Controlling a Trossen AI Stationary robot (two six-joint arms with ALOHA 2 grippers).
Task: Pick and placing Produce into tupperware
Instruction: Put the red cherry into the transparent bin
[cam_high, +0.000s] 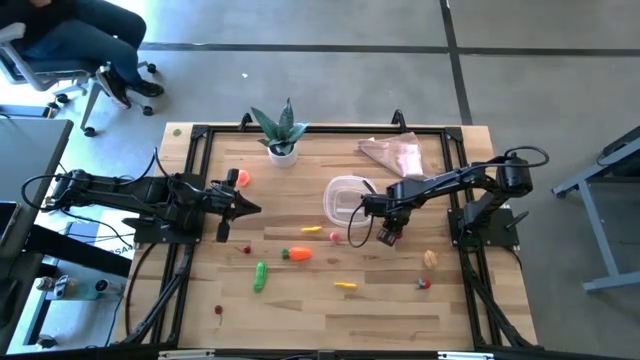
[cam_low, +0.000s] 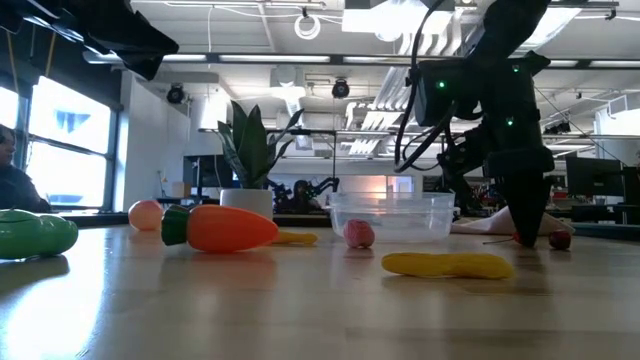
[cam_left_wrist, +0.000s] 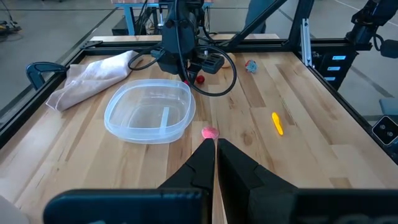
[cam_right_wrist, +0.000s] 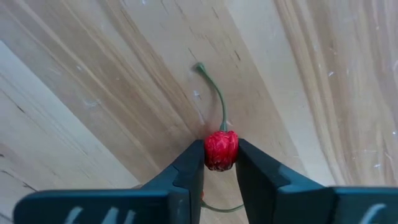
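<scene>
**Q:** What is your right gripper (cam_right_wrist: 220, 163) doing?

**A:** It points down at the table (cam_high: 330, 310), just beside the tupperware (cam_high: 344, 197), on the side toward my right arm's base. My fingers (cam_right_wrist: 186, 171) are narrow and pinch a small red cherry (cam_right_wrist: 221, 150) between their tips. Its thin green stem (cam_right_wrist: 217, 93) curves away across the wood.

**Q:** Is the cherry off the table?

**A:** I cannot tell; the berry sits right at the wood surface in my wrist view.

**Q:** And the left gripper (cam_left_wrist: 216, 149)?

**A:** Its fingers are pressed together with nothing between them. That arm waits on the left side of the table, pointing toward the middle.

**Q:** Where is the tupperware?

**A:** Near the middle of the table, toward the far edge, clear and with nothing in it. A pinkish cloth (cam_high: 396, 154) lies near it, closer to the far right corner.

**Q:** The rest of the produce?

**A:** Scattered on the wood. The orange carrot (cam_high: 297, 254) and green cucumber (cam_high: 260, 276) lie in front of the tupperware, with a yellow piece (cam_high: 345, 286) nearer the front edge. A small pink piece (cam_left_wrist: 210, 132) sits just beside the tupperware. The peach (cam_high: 242, 178) is by my left arm, the beige potato (cam_high: 431, 258) near my right arm's base. A potted plant (cam_high: 281, 130) stands at the far edge.
</scene>
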